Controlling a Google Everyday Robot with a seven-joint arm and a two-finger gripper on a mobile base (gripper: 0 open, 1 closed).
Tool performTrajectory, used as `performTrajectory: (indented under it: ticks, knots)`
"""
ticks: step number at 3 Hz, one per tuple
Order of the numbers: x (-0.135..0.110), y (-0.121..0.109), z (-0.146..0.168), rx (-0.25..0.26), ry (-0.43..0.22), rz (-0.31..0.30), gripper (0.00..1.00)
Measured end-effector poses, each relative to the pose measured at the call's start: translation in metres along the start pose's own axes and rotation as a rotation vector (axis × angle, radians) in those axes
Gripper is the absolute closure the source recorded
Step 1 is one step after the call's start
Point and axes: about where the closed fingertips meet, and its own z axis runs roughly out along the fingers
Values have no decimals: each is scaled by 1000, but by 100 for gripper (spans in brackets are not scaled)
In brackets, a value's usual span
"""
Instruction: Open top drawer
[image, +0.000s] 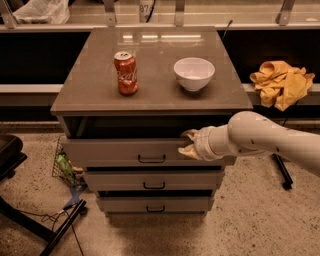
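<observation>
The top drawer (110, 151) of the grey-beige cabinet stands partly pulled out, with a dark gap under the cabinet top. Its small black bar handle (151, 159) is centred on the front. My gripper (189, 143) is at the upper edge of the drawer front, right of the handle, touching it. My white arm reaches in from the right.
A red cola can (126, 73) and a white bowl (194, 73) stand on the cabinet top (150, 45). Two narrower drawers (152, 181) sit below. A yellow cloth (281, 82) lies on a ledge at right. A black chair base (30, 220) and clutter are on the floor at left.
</observation>
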Motion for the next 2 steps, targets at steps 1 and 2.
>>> performTrajectory:
  ticks: [1,2]
  knots:
    - [1,3,-3,-11,-2,3,100]
    - [-1,2,-4,-11,-2,3,100]
